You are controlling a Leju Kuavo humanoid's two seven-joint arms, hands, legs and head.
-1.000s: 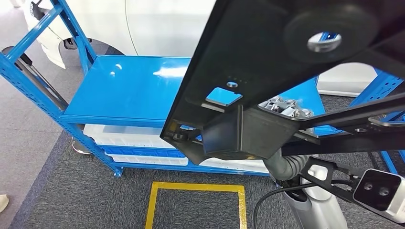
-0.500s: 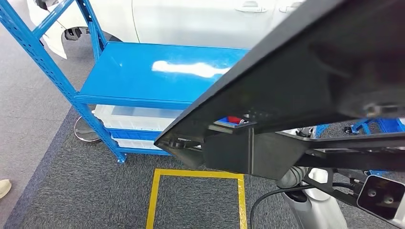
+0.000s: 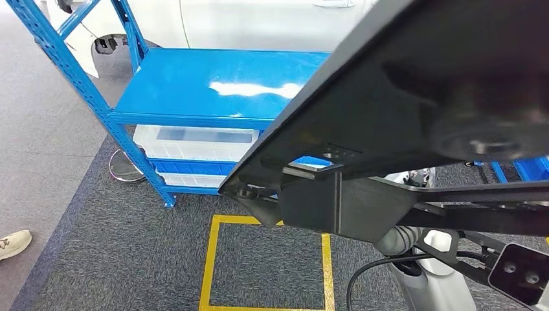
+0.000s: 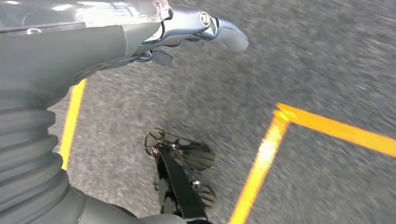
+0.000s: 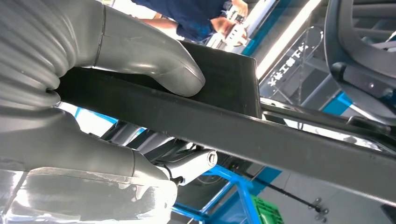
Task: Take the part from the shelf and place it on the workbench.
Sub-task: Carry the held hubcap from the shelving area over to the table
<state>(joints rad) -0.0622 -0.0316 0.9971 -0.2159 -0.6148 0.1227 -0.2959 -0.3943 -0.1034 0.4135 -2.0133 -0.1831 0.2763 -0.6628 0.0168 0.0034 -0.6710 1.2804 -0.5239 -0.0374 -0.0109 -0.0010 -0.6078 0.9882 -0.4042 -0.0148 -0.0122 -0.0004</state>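
A big flat black part (image 3: 414,110) with a boxy block on its underside fills the right of the head view, lifted off the blue shelf (image 3: 213,84) and tilted toward me. My right hand (image 5: 116,60) grips its edge, the thumb pressed on one face and the fingers (image 5: 191,165) under the other. The grey ribbed right wrist (image 3: 395,238) shows below the part. My left hand (image 4: 187,28) hangs over the grey carpet with its fingers stretched out and holds nothing.
The shelf's top board is bare, with white bins (image 3: 194,139) on the levels below. A yellow square (image 3: 265,265) is taped on the carpet in front of me. A white car (image 3: 259,23) stands behind the shelf. A person's shoe (image 3: 16,243) is at the left edge.
The whole picture has shifted: shelf and yellow square sit higher in the frame, so the camera moved. The black part now covers more of the upper right and hides most of the silver fingers.
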